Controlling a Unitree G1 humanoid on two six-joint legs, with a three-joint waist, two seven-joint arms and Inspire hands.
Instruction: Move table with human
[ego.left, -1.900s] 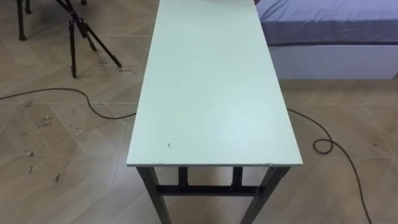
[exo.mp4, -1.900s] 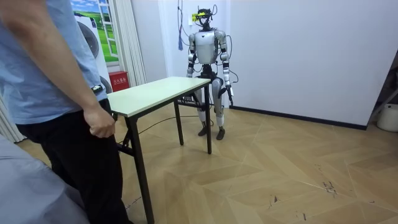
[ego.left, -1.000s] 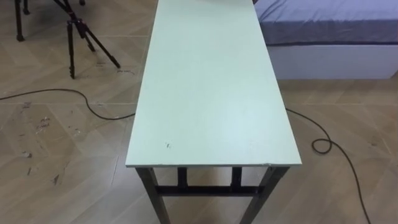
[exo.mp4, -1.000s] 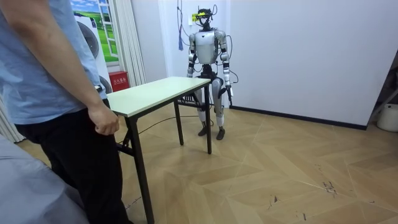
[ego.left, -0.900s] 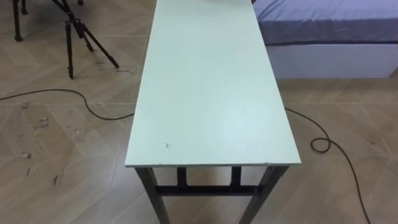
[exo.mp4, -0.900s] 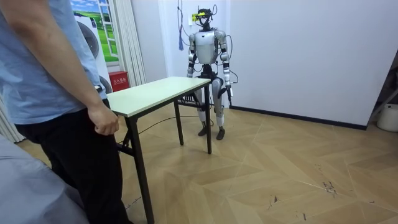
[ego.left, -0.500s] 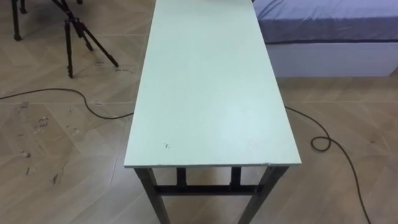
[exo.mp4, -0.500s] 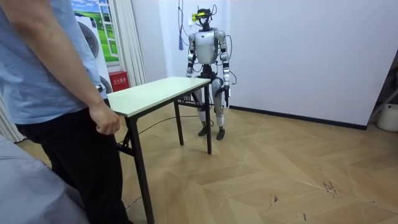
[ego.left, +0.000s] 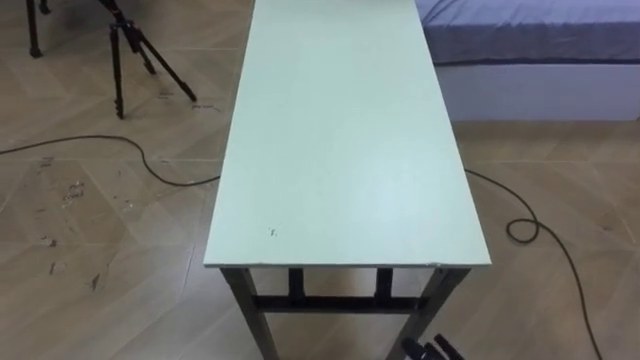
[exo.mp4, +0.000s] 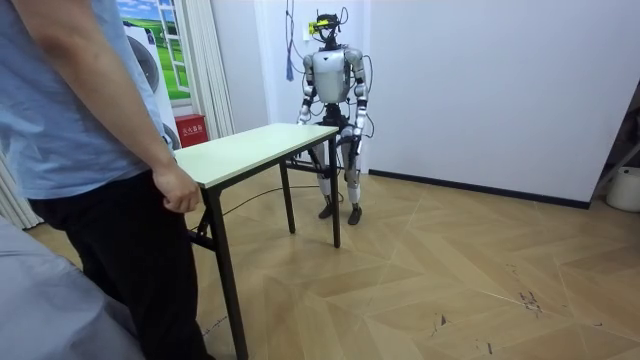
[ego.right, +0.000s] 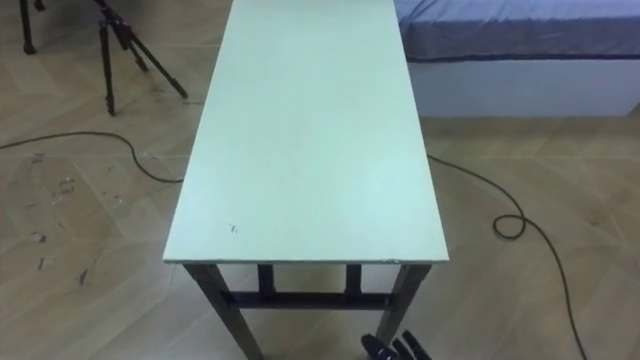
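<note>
The table (ego.left: 345, 150) is standing lengthwise straight ahead of the robot, its pale green top stretching away and its dark legs resting on the wood floor (ego.left: 80, 240). The robot is standing upright at one short end, just behind it in the room view. At the bottom edge of the eye views, below that near end and by the right-side leg, the dark fingertips of the right hand (ego.left: 430, 351) are peeking in. They are lying side by side, clear of the tabletop, and I cannot tell whether they are straight or curled. In the room view the left hand (exo.mp4: 354, 134) is hanging in front of the hip, near the table's corner, too small to read its fingers. At the opposite end a person (exo.mp4: 80, 120) in a blue shirt is standing close. The person's hand (exo.mp4: 178, 190) is loosely curled, hanging just beside the corner and holding nothing. A tripod (ego.left: 125, 50) is standing off to the left, a bed (ego.left: 530, 45) to the right.
</note>
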